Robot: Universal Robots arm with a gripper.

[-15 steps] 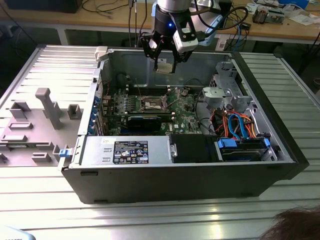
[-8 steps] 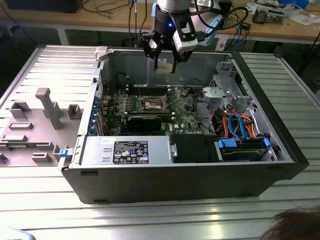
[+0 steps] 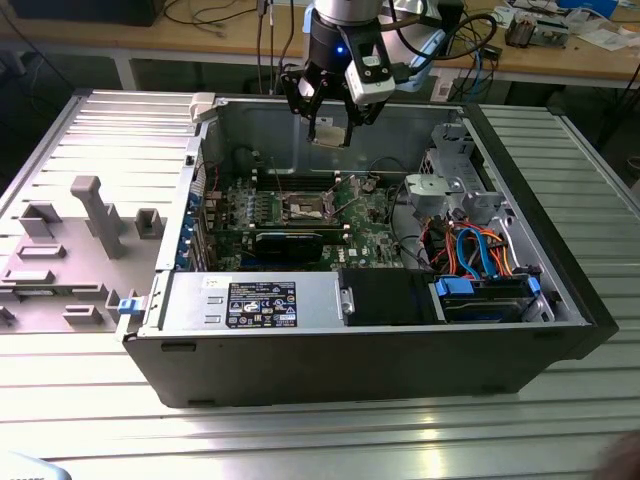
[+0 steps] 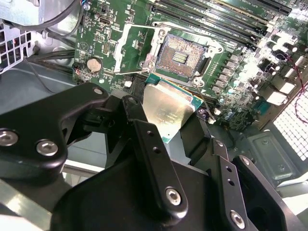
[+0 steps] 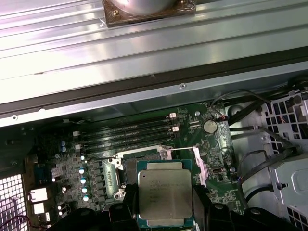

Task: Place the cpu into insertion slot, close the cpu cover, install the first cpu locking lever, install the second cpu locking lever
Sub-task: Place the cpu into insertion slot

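My gripper (image 3: pixel 328 122) hangs above the open computer case, shut on the cpu (image 3: pixel 329 134). In both wrist views the cpu (image 4: pixel 168 110) (image 5: pixel 165 194) shows its silvery-grey metal top between the black fingers (image 4: pixel 136 113), held by two opposite edges. It is well above the green board and apart from it. The insertion slot (image 4: pixel 182 57) (image 3: pixel 305 208) lies bare below, its tan-gold contact field showing inside a dark rim. Beside the slot, the cpu cover (image 4: pixel 155 45) stands flipped open, a thin silver frame with a square cut-out.
Long black memory slots (image 4: pixel 216 17) run along one side of the socket. A black block (image 3: pixel 290 242) lies on the board nearer the exterior camera. Blue and orange cables (image 3: pixel 470 250) and a drive cage (image 3: pixel 445 185) fill the case's right. A grey fixture (image 3: pixel 95 215) stands outside it, on the left.
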